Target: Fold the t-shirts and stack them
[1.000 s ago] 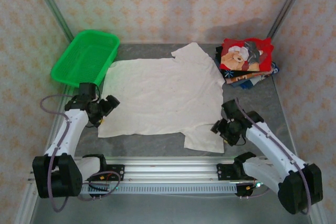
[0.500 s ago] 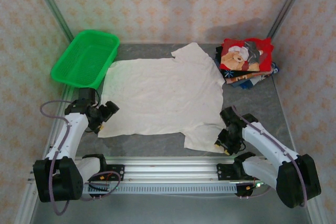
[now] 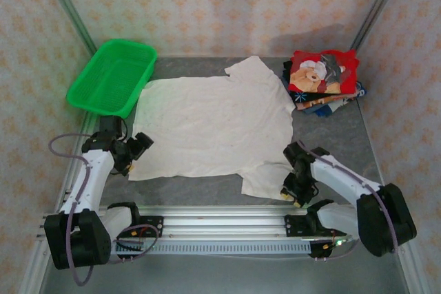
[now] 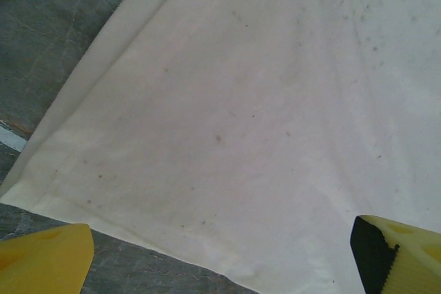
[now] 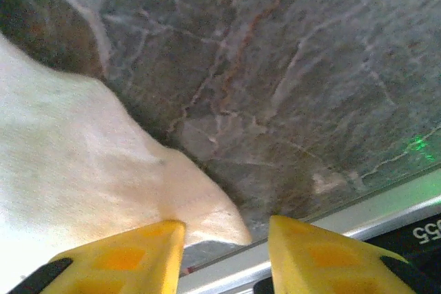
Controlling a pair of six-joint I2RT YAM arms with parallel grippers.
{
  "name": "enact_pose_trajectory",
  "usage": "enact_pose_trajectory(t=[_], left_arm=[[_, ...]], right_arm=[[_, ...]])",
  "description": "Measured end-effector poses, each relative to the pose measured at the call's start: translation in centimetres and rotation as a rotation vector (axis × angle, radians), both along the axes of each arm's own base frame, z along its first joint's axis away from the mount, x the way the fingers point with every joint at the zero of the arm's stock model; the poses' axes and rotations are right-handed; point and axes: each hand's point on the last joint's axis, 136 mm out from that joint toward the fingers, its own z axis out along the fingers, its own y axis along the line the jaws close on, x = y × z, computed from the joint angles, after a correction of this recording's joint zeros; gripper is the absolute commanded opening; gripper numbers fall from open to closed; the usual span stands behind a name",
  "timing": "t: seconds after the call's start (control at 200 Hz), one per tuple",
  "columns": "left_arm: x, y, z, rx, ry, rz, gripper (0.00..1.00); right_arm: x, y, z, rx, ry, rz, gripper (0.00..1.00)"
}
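- Right hand, fingers apart, has dropped to the shirt's near sleeve corner.
- Left hand, open wide, has eased back to the shirt's near-left hem.
- Spread flat on the bench, the shirt looks ready for gripping.

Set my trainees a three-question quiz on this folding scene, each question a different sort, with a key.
1. True or false: the off-white shirt lies spread out on the table.
2. What lies topmost at the far right? A towel; B red teddy-bear shirt; C cap.
3. Fill in: the right gripper is down at the shirt's near ____.
Key: 1 true; 2 B; 3 sleeve.
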Motion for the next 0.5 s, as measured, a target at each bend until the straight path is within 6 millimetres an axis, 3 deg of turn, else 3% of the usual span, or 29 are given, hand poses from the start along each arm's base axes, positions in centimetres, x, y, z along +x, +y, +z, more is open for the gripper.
enact_pose_trajectory(t=[0.29,0.42,0.5], left_arm=[[0.0,1.3,1.1,0.003,-0.022,0.047,0.97],[-0.4,1.8,1.0,-0.003,-0.011,0.058,0.97],[-0.7,2.0,1.0,-0.007,-0.004,0.063,0.97]], right_arm=[[-0.1,-0.2,-0.2,-0.052,0.061,-0.069,0.0],[0.1,-0.3,0.1,-0.055,0.032,-0.084,0.0],[1.2,-0.4,0.5,-0.053,-0.048,-0.08,0.0]])
